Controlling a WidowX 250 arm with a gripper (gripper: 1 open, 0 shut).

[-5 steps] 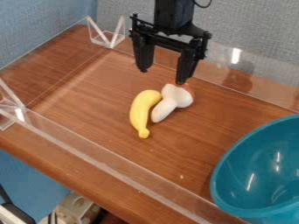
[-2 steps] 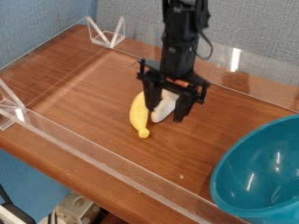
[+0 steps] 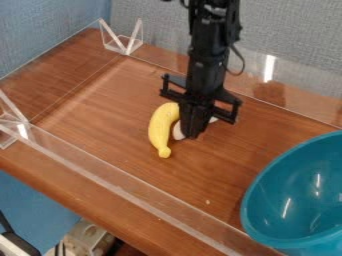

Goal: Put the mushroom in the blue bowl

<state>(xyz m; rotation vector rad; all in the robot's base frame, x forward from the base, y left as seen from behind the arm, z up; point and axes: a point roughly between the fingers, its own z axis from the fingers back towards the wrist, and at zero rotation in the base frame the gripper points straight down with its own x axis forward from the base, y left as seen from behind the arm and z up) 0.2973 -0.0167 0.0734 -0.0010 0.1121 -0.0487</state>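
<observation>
With the gripper [image 3: 195, 127] shut above the mushroom [image 3: 191, 129] down on the table [image 3: 94, 100], touching the banana [image 3: 163, 129] – a shallow pinch on that rounded toy could slip on lifting – short of the bowl [image 3: 297, 200].

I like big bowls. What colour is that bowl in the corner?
Teal-blue, shiny inside. The bowl shows best in the camera view, at the lower right.

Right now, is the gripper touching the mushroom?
Touching. In the camera view the gripper stands straight down at the table with its fingers shut together in front of the mushroom, of which only a pale sliver shows beside the banana.
</observation>
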